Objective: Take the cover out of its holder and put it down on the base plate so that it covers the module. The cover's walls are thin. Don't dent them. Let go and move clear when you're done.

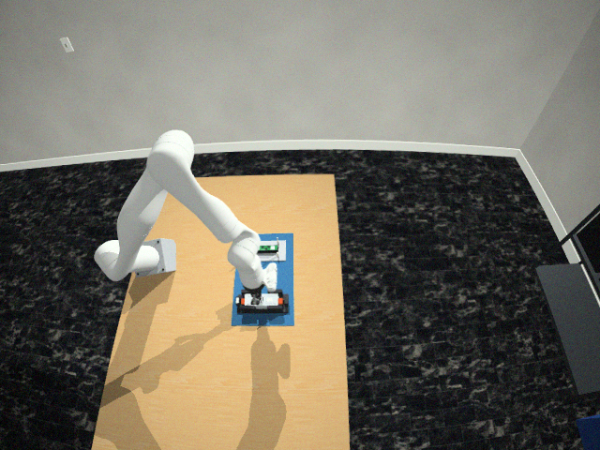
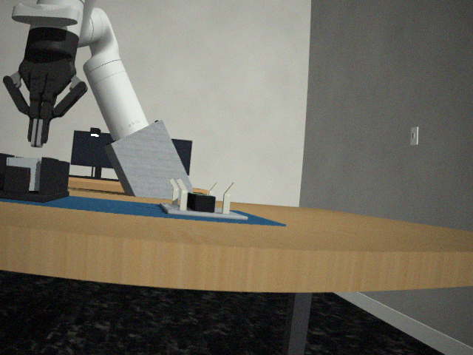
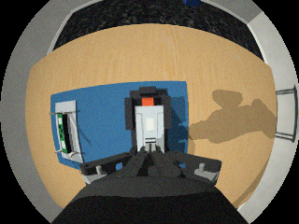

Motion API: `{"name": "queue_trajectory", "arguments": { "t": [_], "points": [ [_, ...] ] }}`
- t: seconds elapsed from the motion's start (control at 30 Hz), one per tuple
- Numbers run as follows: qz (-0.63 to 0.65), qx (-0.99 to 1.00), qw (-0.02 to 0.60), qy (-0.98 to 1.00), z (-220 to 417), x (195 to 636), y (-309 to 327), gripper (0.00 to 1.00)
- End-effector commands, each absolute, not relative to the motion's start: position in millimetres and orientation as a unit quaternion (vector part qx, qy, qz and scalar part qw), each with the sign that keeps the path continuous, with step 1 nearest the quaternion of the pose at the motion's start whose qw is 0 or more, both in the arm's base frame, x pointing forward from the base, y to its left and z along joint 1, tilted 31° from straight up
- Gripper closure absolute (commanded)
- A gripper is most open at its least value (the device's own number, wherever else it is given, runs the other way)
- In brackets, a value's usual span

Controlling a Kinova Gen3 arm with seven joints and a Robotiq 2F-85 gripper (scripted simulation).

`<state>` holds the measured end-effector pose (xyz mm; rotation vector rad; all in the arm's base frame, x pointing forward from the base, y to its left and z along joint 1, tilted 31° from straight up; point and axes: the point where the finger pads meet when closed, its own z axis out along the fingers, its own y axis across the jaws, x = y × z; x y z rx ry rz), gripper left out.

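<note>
The white cover (image 1: 262,301) sits in its black holder (image 1: 262,303) at the near end of the blue mat (image 1: 264,289). In the side view the cover (image 2: 23,166) rests inside the holder (image 2: 34,179). My gripper (image 2: 37,138) hangs straight above it with its fingertips pressed together and nothing between them, a short gap above the cover. The wrist view shows the cover (image 3: 151,123) just ahead of the shut fingers (image 3: 151,159). The grey base plate (image 1: 272,251) with the green and black module (image 1: 267,248) lies at the mat's far end. In the side view the module (image 2: 201,202) stands between white posts.
Thin upright posts stand on the base plate (image 2: 202,211) around the module. The arm's grey mount (image 2: 147,160) stands on the table to the left of the mat. A dark monitor and a desk stand off the table at the right (image 1: 577,309).
</note>
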<state>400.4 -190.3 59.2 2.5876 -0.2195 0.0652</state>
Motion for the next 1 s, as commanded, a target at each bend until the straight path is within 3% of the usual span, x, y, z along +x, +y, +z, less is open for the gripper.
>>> {"name": "queue_trajectory", "arguments": {
  "t": [0.0, 0.3, 0.33, 0.97],
  "points": [
    [0.025, 0.960, 0.268, -0.081, 59.6, 400.9, -190.0, 1.00],
    [0.025, 0.960, 0.268, -0.081, 59.6, 400.9, -190.0, 1.00],
    [0.025, 0.960, 0.268, -0.081, 59.6, 400.9, -190.0, 0.00],
    [0.025, 0.960, 0.268, -0.081, 59.6, 400.9, -190.0, 0.00]
  ]
}}
